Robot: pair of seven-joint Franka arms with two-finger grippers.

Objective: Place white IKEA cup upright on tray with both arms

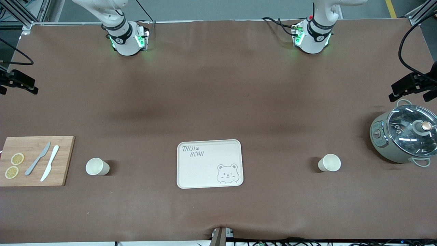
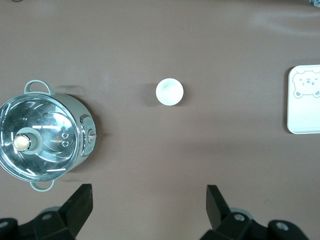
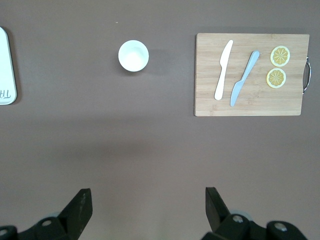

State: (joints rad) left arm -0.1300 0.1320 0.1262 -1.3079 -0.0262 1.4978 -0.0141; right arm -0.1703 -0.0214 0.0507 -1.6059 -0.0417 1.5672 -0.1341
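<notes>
The cream bear tray [image 1: 205,171] lies mid-table, nearer the front camera, with nothing on it. One white cup [image 1: 97,166] stands upright beside it toward the right arm's end. A second white cup [image 1: 329,162] stands upright toward the left arm's end. In the front view the arms' bases and grippers show. My left gripper [image 2: 149,210] is open and empty, high over bare table, with the cup [image 2: 169,92] and the tray's edge [image 2: 304,100] in its view. My right gripper [image 3: 148,210] is open and empty, high over bare table, with the other cup [image 3: 133,55] and the tray's edge [image 3: 6,70] in its view.
A bamboo cutting board [image 1: 61,160] with two knives and two lemon slices lies at the right arm's end. A grey pot with a glass lid [image 1: 404,136] stands at the left arm's end. My black grippers [image 1: 18,83] [image 1: 414,83] stick in at both table ends.
</notes>
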